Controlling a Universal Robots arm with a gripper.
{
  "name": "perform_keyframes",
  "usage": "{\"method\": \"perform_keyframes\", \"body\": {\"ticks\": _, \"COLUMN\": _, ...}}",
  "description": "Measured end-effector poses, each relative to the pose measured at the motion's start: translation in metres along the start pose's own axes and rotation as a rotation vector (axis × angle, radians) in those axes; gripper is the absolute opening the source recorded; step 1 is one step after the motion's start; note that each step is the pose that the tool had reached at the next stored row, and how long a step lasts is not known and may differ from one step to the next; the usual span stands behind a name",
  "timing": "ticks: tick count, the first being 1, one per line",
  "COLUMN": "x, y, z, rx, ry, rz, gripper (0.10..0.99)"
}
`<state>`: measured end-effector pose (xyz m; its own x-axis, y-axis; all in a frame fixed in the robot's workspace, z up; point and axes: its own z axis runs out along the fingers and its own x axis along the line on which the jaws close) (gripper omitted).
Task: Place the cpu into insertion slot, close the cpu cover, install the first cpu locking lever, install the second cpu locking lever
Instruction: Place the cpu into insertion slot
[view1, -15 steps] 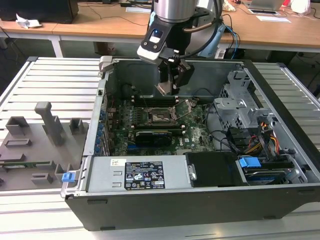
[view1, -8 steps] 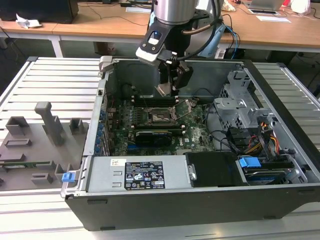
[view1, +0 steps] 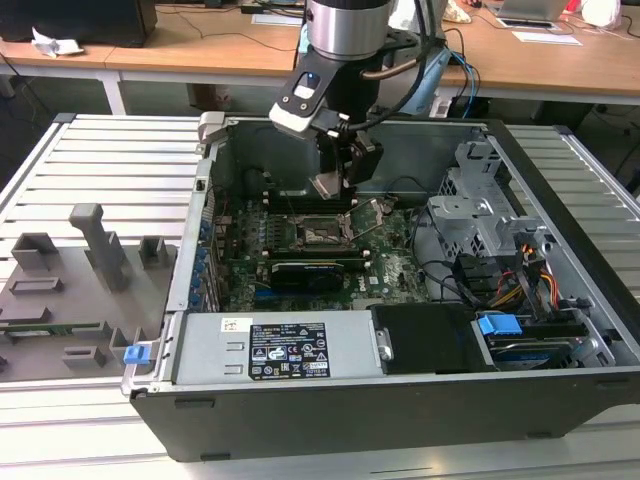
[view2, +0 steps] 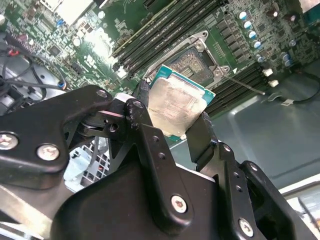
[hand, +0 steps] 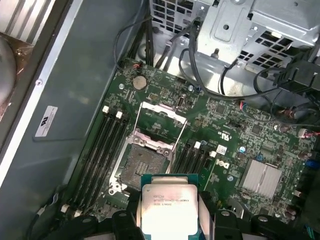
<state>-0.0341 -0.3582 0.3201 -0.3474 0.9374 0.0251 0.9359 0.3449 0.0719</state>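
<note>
1. The gripper (view1: 330, 185) hangs inside the open case (view1: 400, 420), above the green board (view1: 395, 270).
2. Its two black fingers (view2: 200, 134) pinch the cpu (view2: 176, 107) by two of its sides.
3. The cpu is up in the air and does not touch the board. Both wrist views show its dull silver top with a thin green edge around it.
4. The slot (hand: 143, 165) lies under the cpu. It is bare, and its grey pin field shows.
5. The cover (hand: 161, 107) is flipped up at one end of the slot.
6. Long black slots (hand: 102, 150) run along both sides of the slot.
</note>
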Motion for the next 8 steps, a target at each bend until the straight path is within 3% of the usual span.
{"method": "perform_keyframes", "body": {"ticks": 4, "x": -0.0001, "y": -0.0003, "z": 0.0053, "rx": -0.002, "ry": -0.0091, "rz": 0.117, "gripper": 0.541}}
{"method": "perform_keyframes", "body": {"ticks": 8, "x": -0.0002, "y": -0.0006, "z": 0.0087, "rx": -0.002, "ry": -0.0192, "rz": 0.162, "gripper": 0.541}}
